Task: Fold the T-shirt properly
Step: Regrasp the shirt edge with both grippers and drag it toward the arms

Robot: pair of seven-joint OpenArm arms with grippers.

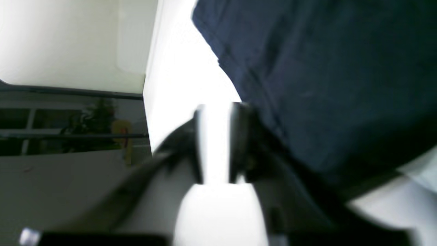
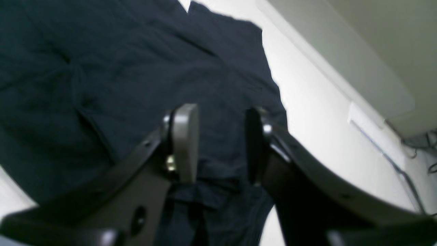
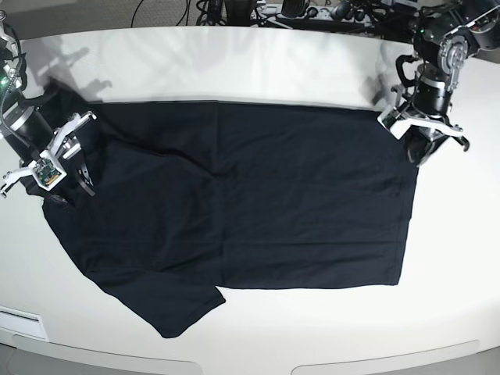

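Looking from the left wrist view, the left claw point(image 1: 216, 147) has its two fingers a small way apart, and only bright white table point(image 1: 184, 78) shows in the gap. It holds nothing. The T-shirt point(image 1: 324, 78) fills the right part of this view, just beside the claw's right finger. This picture is blurry.

From the right wrist view, the right claw point(image 2: 220, 143) has its fingers apart. It hangs over the T-shirt point(image 2: 119, 68), and dark cloth shows in the gap, but the fingers do not pinch it. White table point(image 2: 317, 119) lies to the right.

From the base view, the T-shirt point(image 3: 258, 203) lies spread out on the white table point(image 3: 234, 70). One sleeve pokes out at the near left. The right claw point(image 3: 66, 168) is at the left side, over the crumpled edge there. The left claw point(image 3: 426, 144) is at the far right corner of the T-shirt.
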